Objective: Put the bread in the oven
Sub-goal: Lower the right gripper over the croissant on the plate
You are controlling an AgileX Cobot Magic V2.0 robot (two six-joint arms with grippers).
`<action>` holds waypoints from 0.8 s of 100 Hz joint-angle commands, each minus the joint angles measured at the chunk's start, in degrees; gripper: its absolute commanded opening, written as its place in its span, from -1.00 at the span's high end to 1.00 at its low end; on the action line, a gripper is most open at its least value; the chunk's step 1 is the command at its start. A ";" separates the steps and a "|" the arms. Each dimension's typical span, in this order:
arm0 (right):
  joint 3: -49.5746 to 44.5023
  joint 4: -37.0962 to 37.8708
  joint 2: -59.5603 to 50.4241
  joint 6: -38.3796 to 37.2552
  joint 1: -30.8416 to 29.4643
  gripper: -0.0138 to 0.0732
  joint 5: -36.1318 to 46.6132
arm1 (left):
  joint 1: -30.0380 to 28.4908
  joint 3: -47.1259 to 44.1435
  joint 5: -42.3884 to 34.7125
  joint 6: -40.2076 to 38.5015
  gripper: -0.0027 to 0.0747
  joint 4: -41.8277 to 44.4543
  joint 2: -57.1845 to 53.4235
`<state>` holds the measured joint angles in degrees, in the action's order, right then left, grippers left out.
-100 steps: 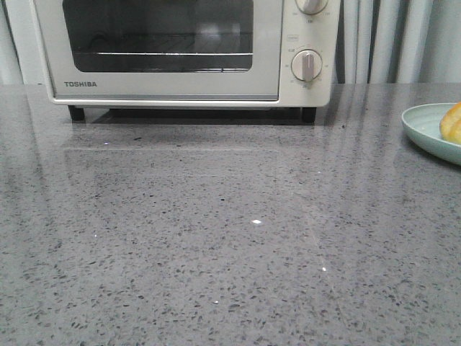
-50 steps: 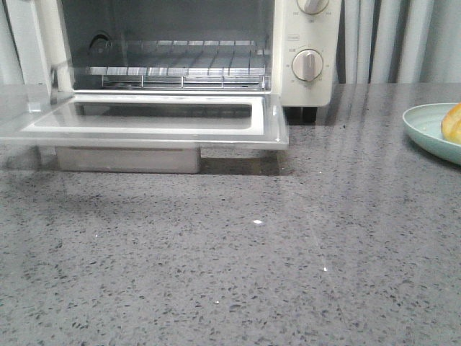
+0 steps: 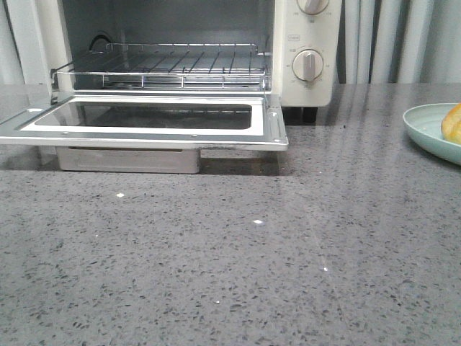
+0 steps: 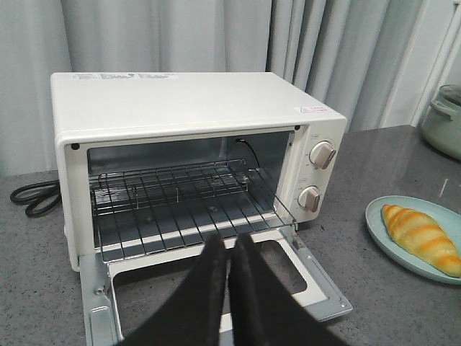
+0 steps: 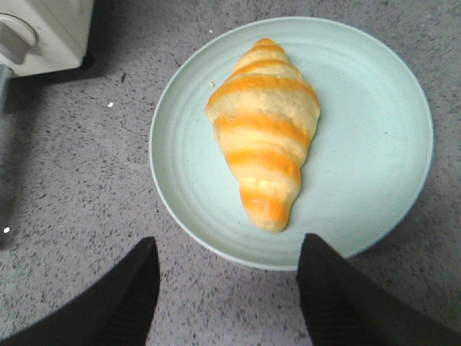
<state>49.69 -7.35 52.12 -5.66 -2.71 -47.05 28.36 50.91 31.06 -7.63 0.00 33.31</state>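
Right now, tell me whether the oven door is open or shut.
Open. The door lies folded down flat in front of the oven, and the bare wire rack shows inside.

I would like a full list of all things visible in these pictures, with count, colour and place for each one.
oven: one, cream-white, at the back of the table, door folded down open
wire rack: one, metal, inside the oven
knobs: two, cream, on the oven's right panel, one above the other
bread: one, golden-yellow with orange stripes, lying on the plate
plate: one, pale green, on the table to the right of the oven
cable: one, black, on the table beside the oven
pot: one, pale green, far right, partly cut off
table: one, grey speckled
curtain: grey, behind the oven
left gripper: black, shut, empty, in front of the open door
right gripper: black, open, above the plate
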 commanded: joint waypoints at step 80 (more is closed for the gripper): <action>26.85 6.23 33.43 0.92 -0.18 -0.22 -8.74 | 0.49 1.51 -0.20 0.22 0.99 -0.40 -0.37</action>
<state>74.63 -1.88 86.31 -5.53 -2.71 -57.78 28.36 50.91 35.36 -7.51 0.00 32.80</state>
